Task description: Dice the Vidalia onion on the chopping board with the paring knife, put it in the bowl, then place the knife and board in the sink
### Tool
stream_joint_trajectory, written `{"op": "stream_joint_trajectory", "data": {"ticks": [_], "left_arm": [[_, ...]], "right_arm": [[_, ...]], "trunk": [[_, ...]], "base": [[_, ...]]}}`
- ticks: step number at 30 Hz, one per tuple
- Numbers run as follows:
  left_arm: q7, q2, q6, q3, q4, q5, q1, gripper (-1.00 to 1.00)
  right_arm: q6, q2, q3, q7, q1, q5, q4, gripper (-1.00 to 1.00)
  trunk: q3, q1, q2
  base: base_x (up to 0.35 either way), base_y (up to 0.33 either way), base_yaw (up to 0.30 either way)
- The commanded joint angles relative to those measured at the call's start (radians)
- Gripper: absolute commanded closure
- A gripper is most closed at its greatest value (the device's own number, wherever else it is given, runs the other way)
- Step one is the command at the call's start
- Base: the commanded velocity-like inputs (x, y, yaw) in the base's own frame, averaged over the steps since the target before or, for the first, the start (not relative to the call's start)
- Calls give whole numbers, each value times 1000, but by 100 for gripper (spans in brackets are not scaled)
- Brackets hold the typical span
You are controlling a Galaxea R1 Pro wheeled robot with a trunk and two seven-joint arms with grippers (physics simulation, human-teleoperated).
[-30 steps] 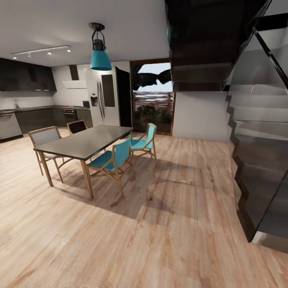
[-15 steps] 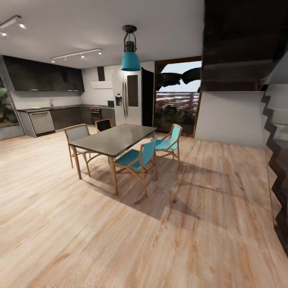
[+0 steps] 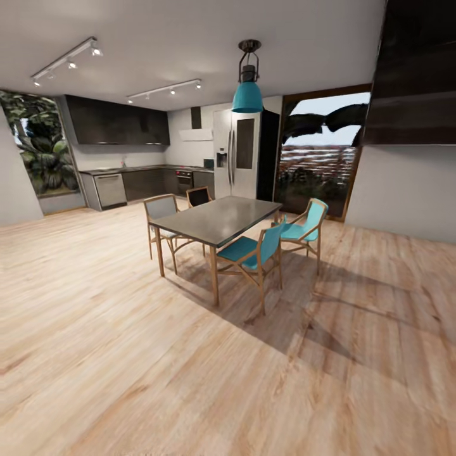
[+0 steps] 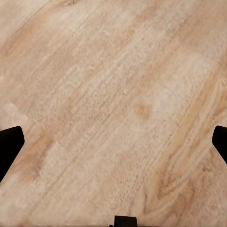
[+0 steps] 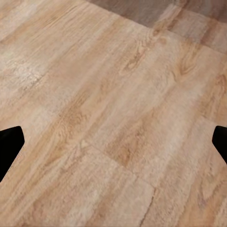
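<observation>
You're out on the wood floor of an open room, not yet in the kitchen. Dining table w/ teal chairs sits mid-frame, fridge behind it under the teal pendant lamp. The countertop runs along the far wall at upper left, over dark cabinets — too far to make out the sink, board, knife or bowl on it.

Left gripper and right gripper both point down at bare planks; fingertips show dark at opposite frame edges, so each is spread wide w/ nothing between.

What matters next, I'd judge: the kitchen lies ahead and to the left of the table, so neither arm is nearer yet — steer the base left past the table first.
</observation>
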Motion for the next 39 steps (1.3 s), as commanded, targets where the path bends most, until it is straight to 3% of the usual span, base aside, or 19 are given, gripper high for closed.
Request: {"op": "stream_joint_trajectory", "data": {"ticks": [1, 21, 39], "left_arm": [[0, 0, -3, 1, 1, 2, -1, -100], [0, 0, -2, 3, 5, 2, -1, -100], [0, 0, -1, 3, 5, 3, -1, -100]], "right_arm": [[-3, 0, 0, -2, 0, 0, 0, -100], [-2, 0, 1, -2, 0, 0, 1, -100], [-2, 0, 1, -2, 0, 0, 2, -100]], "trunk": [[-1, 0, -1], [-1, 0, -1], [-1, 0, -1]], "base": [[0, 8, 289], [11, 1, 289], [305, 0, 289]]}}
